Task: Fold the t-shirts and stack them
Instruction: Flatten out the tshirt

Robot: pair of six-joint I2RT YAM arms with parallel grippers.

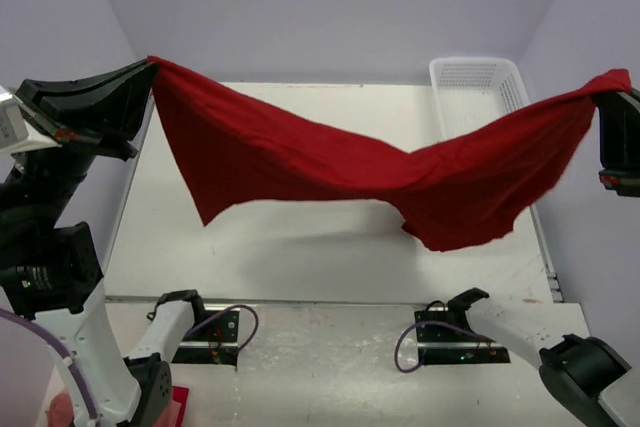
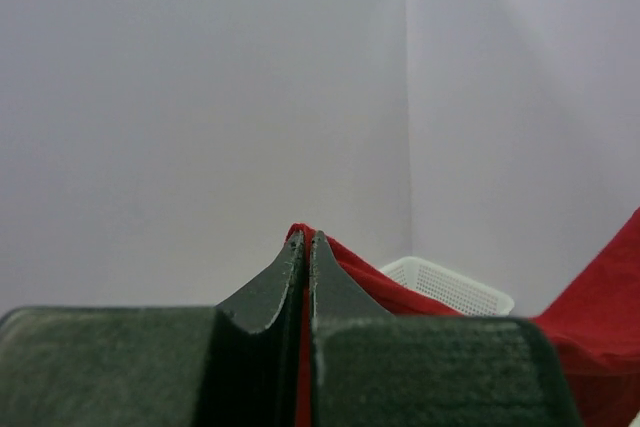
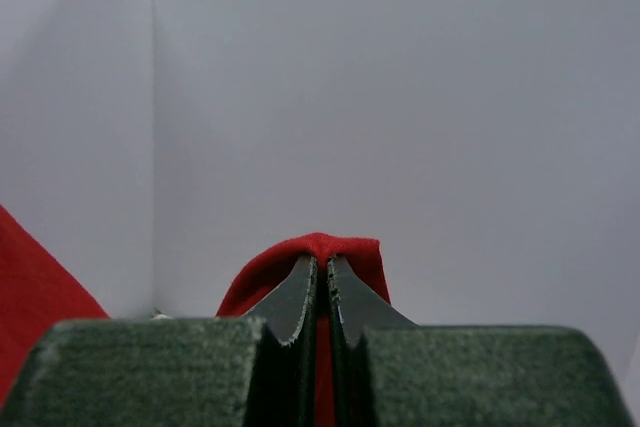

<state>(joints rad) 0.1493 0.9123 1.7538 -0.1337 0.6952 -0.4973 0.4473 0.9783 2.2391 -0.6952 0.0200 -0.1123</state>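
A deep red t-shirt (image 1: 330, 167) hangs stretched in the air between my two grippers, sagging in the middle above the white table (image 1: 300, 247). My left gripper (image 1: 150, 67) is shut on its left end, high at the far left. My right gripper (image 1: 612, 87) is shut on its right end, high at the far right. In the left wrist view the jaws (image 2: 306, 239) pinch red cloth (image 2: 380, 287) that trails off to the right. In the right wrist view the jaws (image 3: 321, 262) pinch red cloth (image 3: 330, 245) that bulges over the fingertips.
A white plastic mesh basket (image 1: 475, 92) stands at the table's back right, partly behind the shirt; it also shows in the left wrist view (image 2: 450, 287). Lilac walls enclose the table on three sides. The arm bases (image 1: 210, 325) sit at the near edge.
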